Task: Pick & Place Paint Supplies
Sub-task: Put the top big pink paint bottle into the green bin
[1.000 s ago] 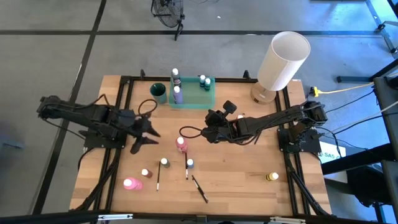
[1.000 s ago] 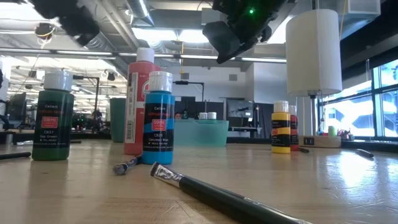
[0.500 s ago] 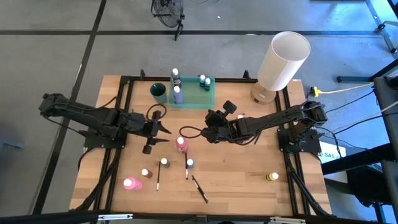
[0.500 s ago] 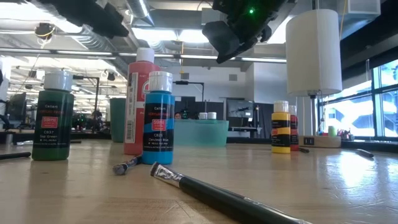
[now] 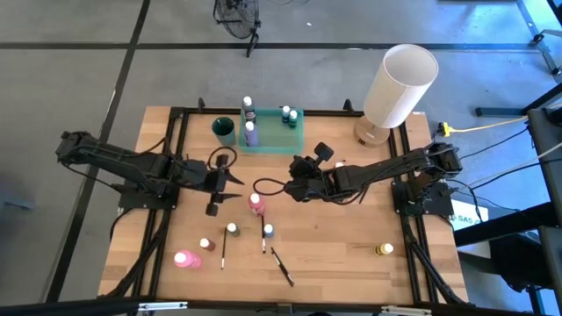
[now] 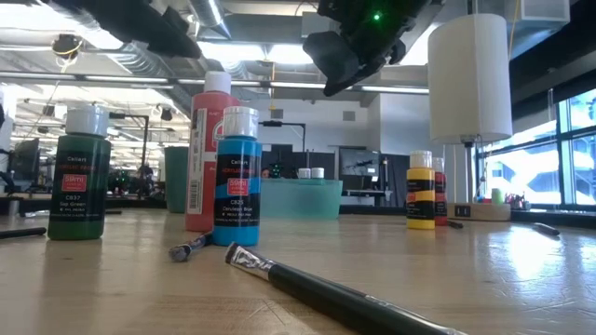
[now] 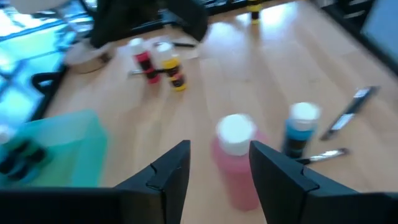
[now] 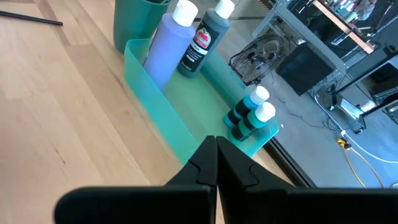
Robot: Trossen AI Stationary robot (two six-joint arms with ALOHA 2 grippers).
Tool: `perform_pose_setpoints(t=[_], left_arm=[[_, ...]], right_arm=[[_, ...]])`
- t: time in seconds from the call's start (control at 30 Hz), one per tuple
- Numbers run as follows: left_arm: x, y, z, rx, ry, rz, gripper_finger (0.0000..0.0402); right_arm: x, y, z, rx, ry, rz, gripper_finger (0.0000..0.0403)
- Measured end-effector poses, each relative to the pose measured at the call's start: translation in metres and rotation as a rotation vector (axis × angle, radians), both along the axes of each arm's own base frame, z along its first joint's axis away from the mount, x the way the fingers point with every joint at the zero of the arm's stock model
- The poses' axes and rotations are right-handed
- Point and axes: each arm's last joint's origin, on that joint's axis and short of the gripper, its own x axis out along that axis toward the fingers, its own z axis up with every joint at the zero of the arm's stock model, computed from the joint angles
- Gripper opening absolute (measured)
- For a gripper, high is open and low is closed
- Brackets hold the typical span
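Left claw (image 5: 221, 188) hangs over mid-counter, fingers (image 7: 168, 174) spread, nothing between them; the tall pink bottle (image 5: 255, 204) stands just ahead of it, framed in the gap in the left wrist view. Right claw (image 5: 294, 188) is clenched tight on nothing, poised above the counter (image 5: 342, 237) just right of that same bottle, facing the green tray (image 5: 296, 139). Tray at the far edge carries a lilac bottle (image 5: 250, 132), a dark bottle (image 5: 248, 109) and two small teal bottles (image 5: 288, 115); a dark green cup (image 5: 224, 130) sits just beside the tray's left end. Loose on the near counter: green bottle (image 5: 232, 229), blue bottle (image 5: 268, 230), small red bottle (image 5: 205, 244), pink bottle standing upright, yellow bottle (image 5: 385, 250) well apart to the right, and three thin brushes (image 5: 282, 266). White lamp (image 5: 399, 86) at far right corner.
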Motion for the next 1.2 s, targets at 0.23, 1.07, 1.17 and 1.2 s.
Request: perform_pose_setpoints(t=[0.23,1.07,1.17,1.2], left_arm=[[0.001,0.001,-0.003,0.059,0.021,0.037,0.0190],[0.033,-0.013,-0.026,0.086,0.059,0.003,0.0224],[0.033,-0.014,-0.026,0.052,0.053,0.005,0.0224],[0.033,-0.014,-0.026,0.046,0.054,0.001,0.0224]], right_arm=[[0.000,0.000,0.000,0.000,-0.001,0.000,0.0001],[0.000,0.000,0.000,0.007,0.003,0.007,0.0001],[0.000,0.000,0.000,0.006,0.004,0.007,0.0001],[0.000,0.000,0.000,0.007,0.004,0.007,0.0001]])
